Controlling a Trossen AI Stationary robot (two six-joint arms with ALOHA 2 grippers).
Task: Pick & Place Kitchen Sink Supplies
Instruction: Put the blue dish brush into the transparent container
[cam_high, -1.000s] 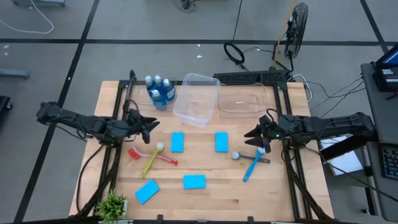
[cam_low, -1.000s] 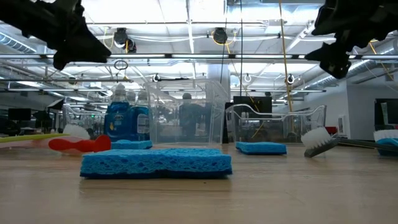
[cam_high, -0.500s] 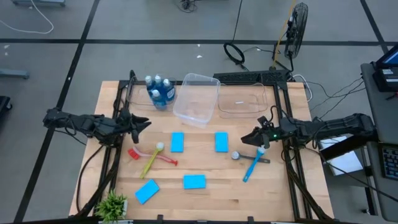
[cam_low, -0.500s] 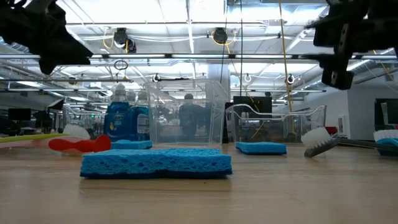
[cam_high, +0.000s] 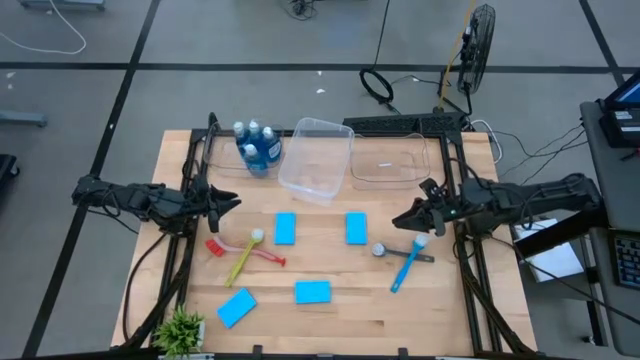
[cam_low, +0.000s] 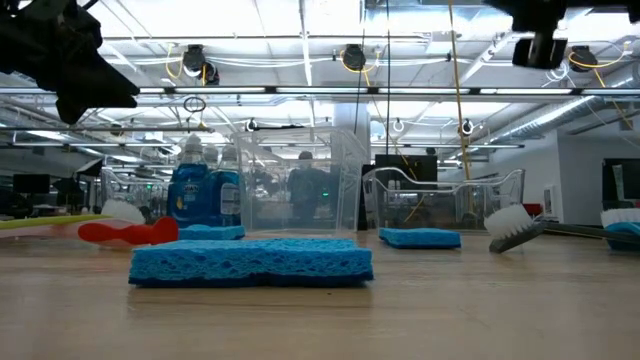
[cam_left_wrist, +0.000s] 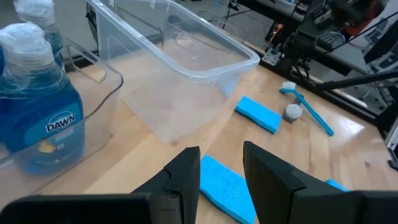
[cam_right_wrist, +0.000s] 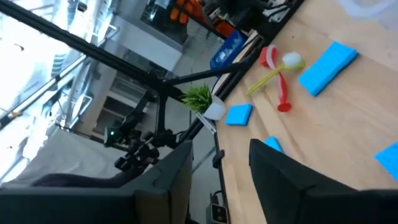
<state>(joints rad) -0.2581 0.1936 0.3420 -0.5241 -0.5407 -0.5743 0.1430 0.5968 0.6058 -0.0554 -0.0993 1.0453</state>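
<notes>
Both hands hang above the tabletop (cam_high: 330, 320) holding nothing: the left hand (cam_high: 232, 201) near the bottles (cam_high: 257, 145), its fingers (cam_left_wrist: 186, 174) a narrow gap apart, and the right hand (cam_high: 400, 221) above the blue brush (cam_high: 403, 266), also parted with nothing between. Four sponges (cam_high: 285, 228), the red brush (cam_high: 240, 250) and the yellow-green brush (cam_high: 243, 258) lie loose on the wood, none in the bins (cam_high: 318, 160). The risk I see is the two crossed brushes coming up together, or a thin handle slipping out of a grip taken off-centre.
</notes>
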